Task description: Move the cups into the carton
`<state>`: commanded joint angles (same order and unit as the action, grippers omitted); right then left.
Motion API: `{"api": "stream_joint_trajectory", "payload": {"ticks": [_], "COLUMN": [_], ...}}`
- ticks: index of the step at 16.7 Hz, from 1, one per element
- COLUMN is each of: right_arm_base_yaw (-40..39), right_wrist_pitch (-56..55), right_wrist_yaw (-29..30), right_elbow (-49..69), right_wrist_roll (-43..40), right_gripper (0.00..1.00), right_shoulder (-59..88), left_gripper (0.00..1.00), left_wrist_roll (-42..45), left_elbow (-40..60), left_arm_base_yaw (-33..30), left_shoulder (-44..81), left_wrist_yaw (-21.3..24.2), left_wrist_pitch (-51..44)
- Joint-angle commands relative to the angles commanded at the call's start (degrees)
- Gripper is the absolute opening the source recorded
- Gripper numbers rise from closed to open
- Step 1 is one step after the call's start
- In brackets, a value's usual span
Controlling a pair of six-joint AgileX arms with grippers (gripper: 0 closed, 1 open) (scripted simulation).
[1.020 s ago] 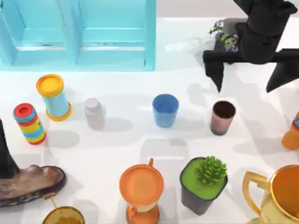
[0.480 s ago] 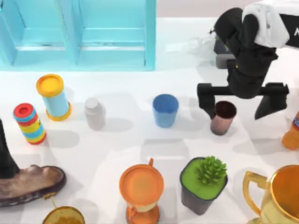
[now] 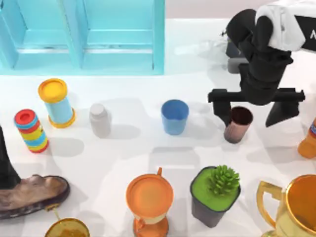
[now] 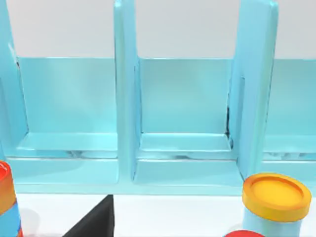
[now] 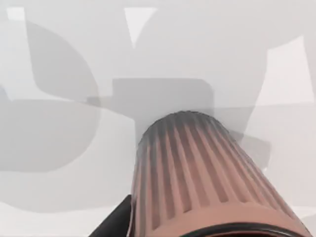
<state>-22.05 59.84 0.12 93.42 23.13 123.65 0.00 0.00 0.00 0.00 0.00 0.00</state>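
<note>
Along the counter's point(image 3: 148, 148) back left edge sits the light-blue carton point(image 3: 81, 34). Mid-counter: plain blue cup point(image 3: 175, 116), upright. Right of it, ribbed copper-brown cup point(image 3: 238, 124), dark inside, tilted. Right gripper point(image 3: 253, 111) straddles its rim, jaws wide apart, left finger touching or just beside it.

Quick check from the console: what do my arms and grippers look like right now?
The right arm is glossy black with a white shell segment near the top view's right edge, bearing part of a dark letter. Its right gripper is matte black: a flat crossbar with two blocky, tapering fingers. The left arm is a plain black shape at the top view's left edge.
</note>
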Motion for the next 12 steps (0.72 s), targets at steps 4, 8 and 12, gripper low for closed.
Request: {"api": "stream_joint_trajectory", "payload": {"ticks": [4, 8, 12], "right_arm_base_yaw": [0.00, 0.00, 0.00], "right_wrist_pitch": [0.00, 0.00, 0.00], "right_wrist_yaw": [0.00, 0.00, 0.00], "right_elbow": [0.00, 0.00, 0.00], "right_wrist_roll": [0.00, 0.00, 0.00], "right_gripper": [0.40, 0.10, 0.00], "right_shoulder": [0.00, 0.00, 0.00], "left_gripper": [1.00, 1.00, 1.00], "left_wrist_roll": [0.00, 0.00, 0.00], "left_elbow": [0.00, 0.00, 0.00], "left_arm_base_yaw": [0.00, 0.00, 0.00], "left_shoulder": [0.00, 0.00, 0.00], "left_wrist_yaw": [0.00, 0.00, 0.00], "left_wrist_pitch": [0.00, 0.00, 0.00]}}
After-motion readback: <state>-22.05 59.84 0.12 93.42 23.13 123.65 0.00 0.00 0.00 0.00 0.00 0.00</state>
